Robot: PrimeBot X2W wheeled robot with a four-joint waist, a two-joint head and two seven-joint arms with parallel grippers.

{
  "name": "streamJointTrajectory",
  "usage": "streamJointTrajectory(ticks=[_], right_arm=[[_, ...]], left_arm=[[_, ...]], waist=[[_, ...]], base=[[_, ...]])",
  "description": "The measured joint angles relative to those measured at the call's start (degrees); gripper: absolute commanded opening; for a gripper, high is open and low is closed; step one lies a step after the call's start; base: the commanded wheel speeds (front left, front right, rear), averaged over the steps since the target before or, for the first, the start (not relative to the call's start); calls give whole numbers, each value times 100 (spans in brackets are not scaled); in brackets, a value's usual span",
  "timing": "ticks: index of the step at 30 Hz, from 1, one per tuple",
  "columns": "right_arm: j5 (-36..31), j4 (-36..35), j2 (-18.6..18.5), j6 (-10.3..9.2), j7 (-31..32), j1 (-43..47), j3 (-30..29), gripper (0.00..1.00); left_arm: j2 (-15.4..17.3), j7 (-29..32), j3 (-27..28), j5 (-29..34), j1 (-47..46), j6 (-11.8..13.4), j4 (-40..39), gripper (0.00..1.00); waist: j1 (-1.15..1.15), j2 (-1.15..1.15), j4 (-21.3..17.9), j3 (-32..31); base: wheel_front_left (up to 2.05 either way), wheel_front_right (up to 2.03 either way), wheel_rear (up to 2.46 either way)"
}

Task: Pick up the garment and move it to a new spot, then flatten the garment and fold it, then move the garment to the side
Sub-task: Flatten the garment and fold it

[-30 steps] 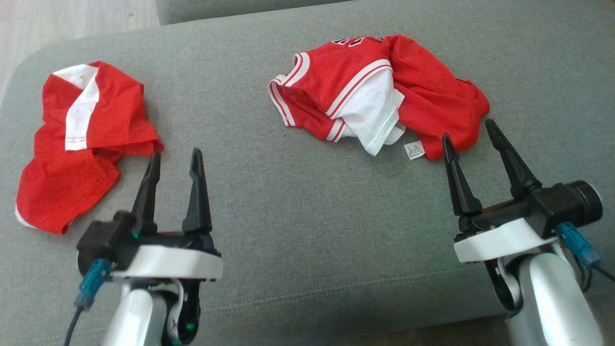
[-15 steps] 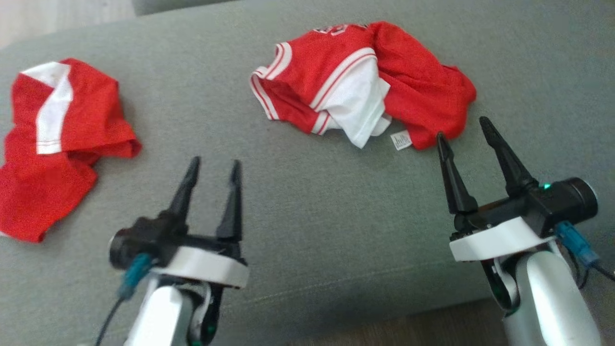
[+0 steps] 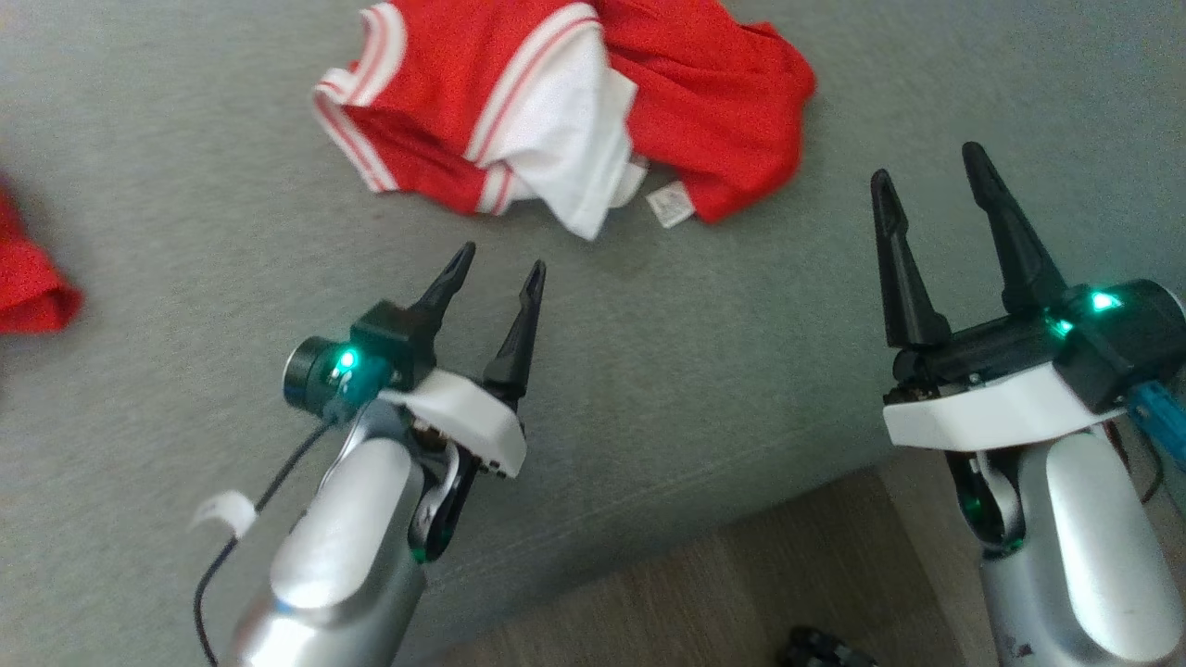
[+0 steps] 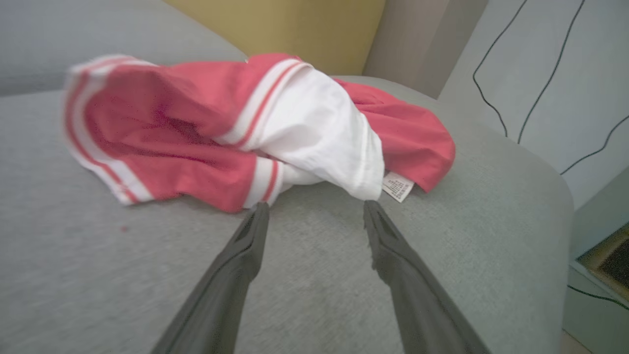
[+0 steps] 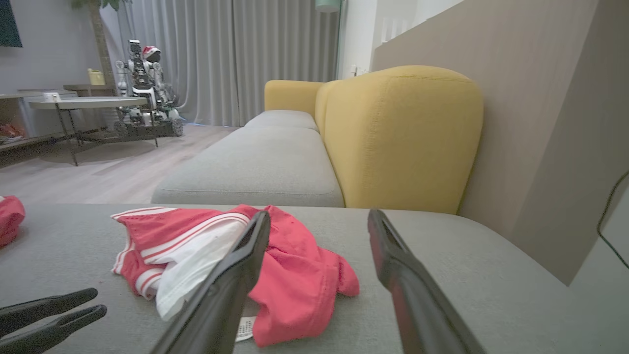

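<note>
Item under inspection: the garment (image 3: 565,111), a red jersey with white panel and striped trim. It lies crumpled in a heap towards the far edge of the grey cushion (image 3: 695,371), its care label (image 3: 669,204) turned out on the near side. I judge it light, limp and loosely woven. It should bunch and drape rather than hold any shape, and a pinch on one layer may drag the layers beneath. The striped hem on the left and the red fold beside the label look the best places to take hold.

The left gripper (image 3: 498,261) has its fingers spread wide and empty, near the white fold but apart from it. The right gripper (image 3: 927,165) is likewise wide and empty, near the red fold.

A second red garment (image 3: 28,278) lies well apart, at the cushion's left. I find no containers.
</note>
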Motion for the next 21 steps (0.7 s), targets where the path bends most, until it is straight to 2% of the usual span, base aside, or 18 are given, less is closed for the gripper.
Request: streamJointTrajectory(ticks=[6,11,16,21], right_arm=[[105,-7,2,0,1,-88,10,100],[256,-24,5,0,1,-109,59,100],[324,-27,8,0,1,-113,68,100],[337,-25,8,0,1,-113,68,100]], left_arm=[[-8,42,-313,-750,-443,12,366,100],[-4,44,-406,-1137,-635,291,630,100],[2,49,-434,-1505,-887,356,697,100],[1,41,-474,-1574,-967,353,759,100]], waist=[[0,0,-447,305],[0,0,-715,447],[0,0,-875,526],[0,0,-930,526]], base=[[0,0,0],[0,0,0],[0,0,0],[0,0,0]])
